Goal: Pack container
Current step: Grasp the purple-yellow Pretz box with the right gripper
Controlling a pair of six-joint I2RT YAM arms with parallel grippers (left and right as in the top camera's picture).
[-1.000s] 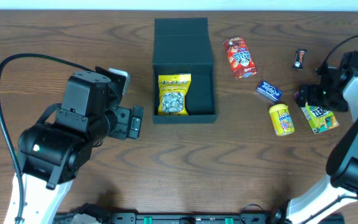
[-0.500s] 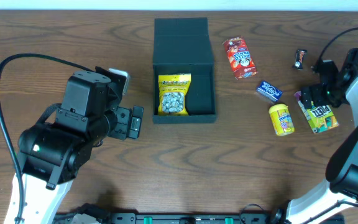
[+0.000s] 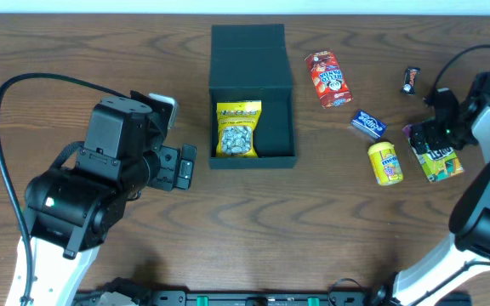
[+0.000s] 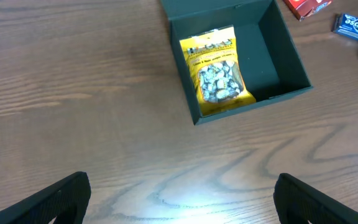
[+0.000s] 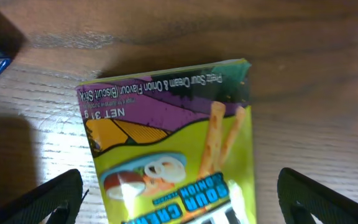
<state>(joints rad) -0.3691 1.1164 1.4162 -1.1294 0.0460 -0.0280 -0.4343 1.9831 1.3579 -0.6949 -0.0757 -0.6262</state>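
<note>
The container (image 3: 277, 119) is a black square box at the table's middle back, its flap lid folded open away from me, also seen in the left wrist view (image 4: 272, 56). A yellow snack packet (image 3: 237, 129) (image 4: 216, 71) lies in its left half. My left gripper (image 3: 187, 166) (image 4: 182, 199) is open over bare wood, left of and nearer than the box. At the far right my right gripper (image 3: 428, 136) (image 5: 179, 199) is open above a green sour cream and onion packet (image 3: 439, 161) (image 5: 173, 137), with a finger on either side of it.
Loose snacks lie right of the box: a red packet (image 3: 327, 79), a small blue box (image 3: 368, 124) (image 4: 355, 26), a yellow packet (image 3: 385, 162) and a small dark bar (image 3: 411, 80). The left arm's cable loops over the left part of the table.
The right wrist has shifted slightly over the green packet. The left arm, the box and the snacks have not moved.
</note>
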